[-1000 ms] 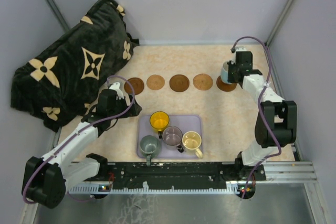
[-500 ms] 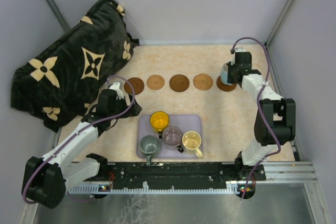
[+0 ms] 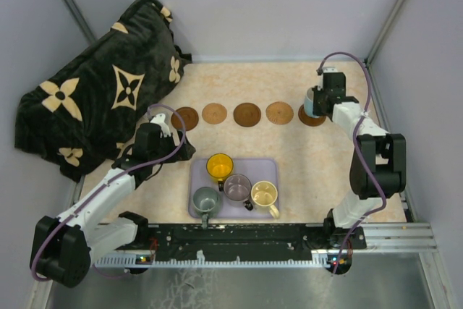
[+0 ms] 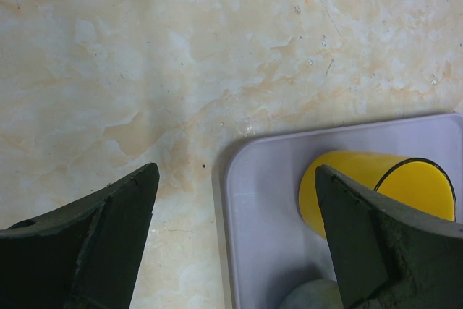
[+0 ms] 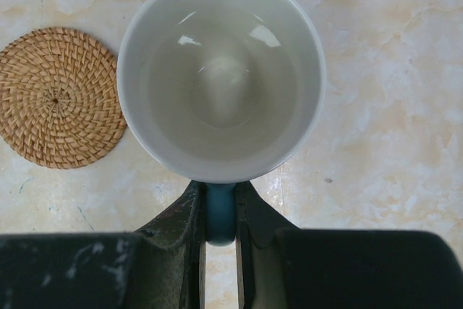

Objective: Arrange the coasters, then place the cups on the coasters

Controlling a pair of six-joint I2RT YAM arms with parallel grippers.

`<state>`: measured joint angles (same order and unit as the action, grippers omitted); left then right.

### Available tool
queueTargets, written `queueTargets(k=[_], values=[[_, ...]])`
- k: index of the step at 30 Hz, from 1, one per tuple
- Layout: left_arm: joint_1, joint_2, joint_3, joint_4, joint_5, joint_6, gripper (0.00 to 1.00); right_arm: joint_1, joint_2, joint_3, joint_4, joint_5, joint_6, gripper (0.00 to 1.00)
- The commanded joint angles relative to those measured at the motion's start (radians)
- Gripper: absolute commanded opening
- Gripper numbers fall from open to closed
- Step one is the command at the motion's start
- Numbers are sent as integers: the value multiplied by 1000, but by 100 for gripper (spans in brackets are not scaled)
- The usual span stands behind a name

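Five coasters lie in a row across the table: dark (image 3: 187,117), tan (image 3: 214,113), dark (image 3: 247,114), tan (image 3: 279,112) and dark (image 3: 312,119). My right gripper (image 3: 323,99) (image 5: 221,211) is shut on the blue handle of the white-and-blue cup (image 3: 313,99) (image 5: 221,74), held upright over the rightmost dark coaster. A woven tan coaster (image 5: 61,98) lies beside it. The yellow cup (image 3: 219,166) (image 4: 376,186), grey-green cup (image 3: 205,199), mauve cup (image 3: 236,187) and cream cup (image 3: 264,194) stand on the tray. My left gripper (image 3: 173,148) (image 4: 235,179) hangs open over the tray's far left corner, holding nothing.
The lavender tray (image 3: 269,168) (image 4: 268,200) sits at the near middle of the table. A dark flower-patterned blanket (image 3: 101,92) is heaped at the back left. Grey walls close the sides and back, and a metal rail (image 3: 239,240) runs along the near edge.
Hardly anything: the right forearm has shifted a touch while the cup stays over the end coaster. The left arm has not moved.
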<state>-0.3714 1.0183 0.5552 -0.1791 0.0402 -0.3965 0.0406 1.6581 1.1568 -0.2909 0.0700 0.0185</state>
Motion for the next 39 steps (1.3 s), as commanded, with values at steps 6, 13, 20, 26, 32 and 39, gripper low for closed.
queueTargets(k=[6, 13, 20, 26, 32, 39], values=[[-4, -9, 9, 20, -1, -8, 95, -7, -66, -23, 76, 22, 0, 0], [-4, -18, 8, 17, -3, -7, 95, -7, -73, -39, 79, 15, 6, 0], [-4, -18, 8, 17, 1, -10, 95, -7, -86, -37, 71, 10, 6, 0], [-3, -17, 8, 18, 9, -17, 95, -7, -99, -40, 66, 4, 7, 0], [-3, -20, 6, 16, 5, -15, 95, -7, -113, -52, 66, -10, 16, 0], [-3, -19, 3, 16, 7, -17, 95, -7, -111, -56, 64, -6, 18, 1]])
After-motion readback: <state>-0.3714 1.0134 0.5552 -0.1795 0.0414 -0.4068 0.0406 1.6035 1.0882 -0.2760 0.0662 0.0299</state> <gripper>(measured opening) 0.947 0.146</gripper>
